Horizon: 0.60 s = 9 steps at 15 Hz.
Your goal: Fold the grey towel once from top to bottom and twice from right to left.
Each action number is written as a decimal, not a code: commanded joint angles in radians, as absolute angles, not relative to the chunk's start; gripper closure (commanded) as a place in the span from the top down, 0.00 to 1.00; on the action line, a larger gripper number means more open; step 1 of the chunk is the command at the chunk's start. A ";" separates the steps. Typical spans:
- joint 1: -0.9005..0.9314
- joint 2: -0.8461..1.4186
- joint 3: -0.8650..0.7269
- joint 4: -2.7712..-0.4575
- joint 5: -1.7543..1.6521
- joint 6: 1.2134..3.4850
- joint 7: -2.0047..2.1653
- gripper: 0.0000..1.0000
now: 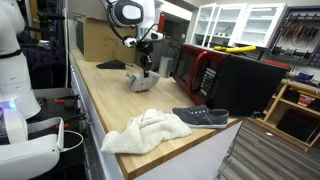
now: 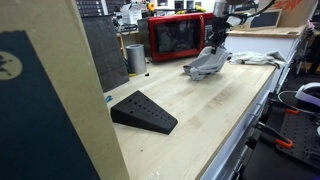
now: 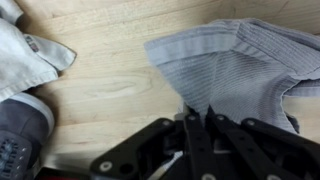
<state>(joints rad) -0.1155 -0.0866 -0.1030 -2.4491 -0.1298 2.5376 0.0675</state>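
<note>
Gripper pinching the near edge of grey towel, cloth bunched just ahead over worktop.

White-and-black arm, black angular pincer with pale screws

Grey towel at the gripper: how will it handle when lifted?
Probably floppy: the grey towel puckers into folds where the gripper pinches it. Likely light, since the ribbed fabric looks thin. The unheld part may drag across the wooden table and bunch up.
</note>
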 commanded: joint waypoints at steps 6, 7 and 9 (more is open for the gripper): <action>-0.078 -0.112 0.009 -2.436 -0.403 2.488 0.304 0.02; -0.069 -0.114 0.021 -2.437 -0.407 2.483 0.315 0.02; -0.054 -0.114 0.044 -2.435 -0.424 2.479 0.341 0.02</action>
<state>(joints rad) -0.0753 -0.0988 0.0188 -2.4468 -0.3854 2.5220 0.2871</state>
